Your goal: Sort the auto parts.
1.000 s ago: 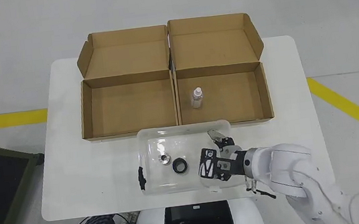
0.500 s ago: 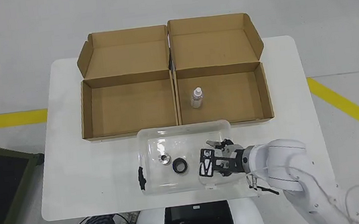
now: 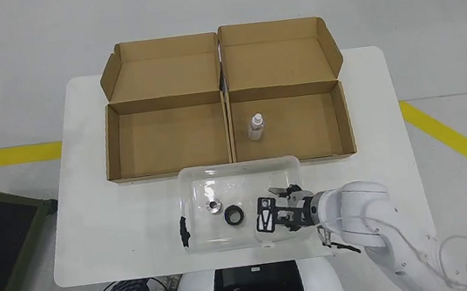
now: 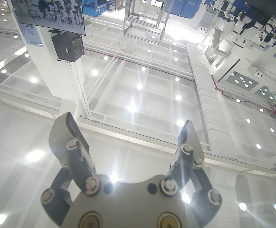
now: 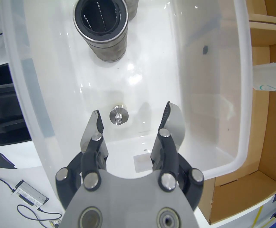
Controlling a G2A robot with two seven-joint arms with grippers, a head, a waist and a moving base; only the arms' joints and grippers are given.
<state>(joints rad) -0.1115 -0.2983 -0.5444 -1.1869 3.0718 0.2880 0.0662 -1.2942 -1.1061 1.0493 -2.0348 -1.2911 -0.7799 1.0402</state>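
A clear plastic bin (image 3: 192, 179) stands at the table's near edge. In it are a steel linear bearing (image 3: 236, 216) (image 5: 101, 30), a grey metal part (image 3: 213, 207) (image 5: 132, 8) beyond it, and a small silver plug (image 5: 118, 116). My right gripper (image 3: 267, 215) (image 5: 132, 115) is open inside the bin, low over its floor. The plug lies between its fingertips, closer to one finger. The bearing stands upright a little ahead of the fingers. My left gripper (image 4: 129, 127) is open, holds nothing and points up at the ceiling.
Two open cardboard boxes sit side by side behind the bin: the left box (image 3: 168, 145) is bare inside, the right box (image 3: 319, 130) holds a small white bottle (image 3: 255, 126). A black item (image 3: 183, 230) sits at the bin's left end. White table (image 3: 100, 206) lies open on both sides.
My right gripper has slid a little to the left inside the bin, toward the bearing. The parts and boxes have not moved.
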